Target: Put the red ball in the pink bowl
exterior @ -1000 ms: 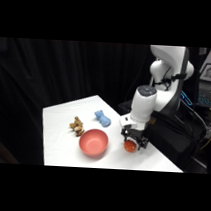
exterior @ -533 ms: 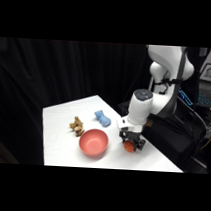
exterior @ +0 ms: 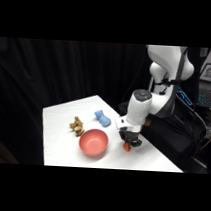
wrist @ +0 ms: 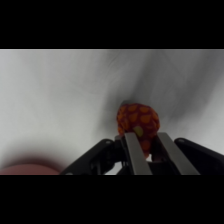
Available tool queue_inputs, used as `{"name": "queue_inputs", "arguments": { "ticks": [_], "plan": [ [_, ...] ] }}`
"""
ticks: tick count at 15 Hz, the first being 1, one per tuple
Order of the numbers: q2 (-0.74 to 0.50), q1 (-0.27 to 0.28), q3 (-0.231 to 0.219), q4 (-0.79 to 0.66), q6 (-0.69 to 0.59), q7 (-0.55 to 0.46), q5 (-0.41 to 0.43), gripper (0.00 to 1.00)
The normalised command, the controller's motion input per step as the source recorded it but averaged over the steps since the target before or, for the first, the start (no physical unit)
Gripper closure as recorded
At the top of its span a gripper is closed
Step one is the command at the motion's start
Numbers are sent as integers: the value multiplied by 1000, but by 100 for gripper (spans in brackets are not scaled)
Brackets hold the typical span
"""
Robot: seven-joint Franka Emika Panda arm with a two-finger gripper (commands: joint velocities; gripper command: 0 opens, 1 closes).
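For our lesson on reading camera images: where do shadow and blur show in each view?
Wrist view: the red ball between the gripper fingers throws a dark shadow on the white table; the pink bowl at the lower left is a blurred smear. Side view: soft all over, backdrop black, table brightly lit.

Red ball: a bumpy, mottled surface is shown, red with orange patches; the finish appears matt.

Pink bowl: a smooth, even surface is seen, looking like plastic, with a faint sheen.

Tool: the fingers are presented as flat, smooth grey metal strips; the linkage behind is black and matt.

Arm: a smooth white casing with a light gloss is shown.

Table: a plain white, matt top is seen.

Plush figure: a brown, soft-looking cloth surface is suggested.

Blue toy: the material cannot be determined.
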Motion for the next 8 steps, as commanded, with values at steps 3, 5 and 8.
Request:
{"name": "queue_inputs", "arguments": {
  "ticks": [3, 5, 8],
  "plan": [
    [-241, 82, -71, -106, -160, 48, -179, 97],
    [-339, 29, -17, -128, -254, -5, -154, 96],
    [-421, -62, 54, -128, -273, -46, -117, 96]
  ]
}}
